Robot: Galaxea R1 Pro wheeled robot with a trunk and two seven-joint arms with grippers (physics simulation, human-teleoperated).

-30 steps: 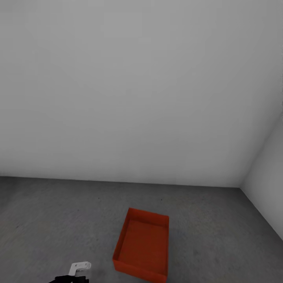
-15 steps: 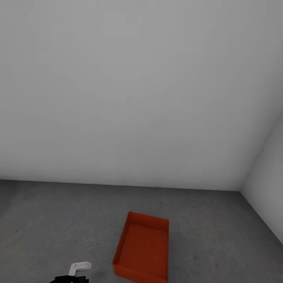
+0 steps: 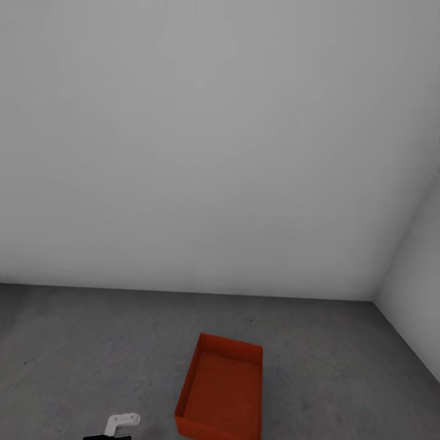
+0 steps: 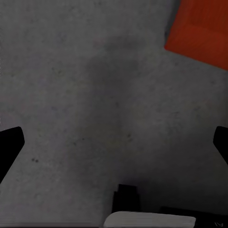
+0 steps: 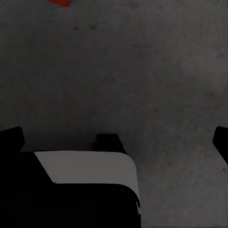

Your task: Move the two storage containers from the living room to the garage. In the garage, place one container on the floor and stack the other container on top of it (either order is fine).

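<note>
Grey concrete floor [image 3: 73, 366] under plain white walls [image 3: 214, 153] says you're in the garage, your left gripper [image 4: 114, 137] and right gripper [image 5: 116, 137] both spread and empty over bare floor, one storage container [image 3: 223, 391] resting open-side-up just beyond the left jaws, presumably awaiting its twin.

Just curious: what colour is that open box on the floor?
Orange-red rectangular open-top bin; clearest in head view.
</note>
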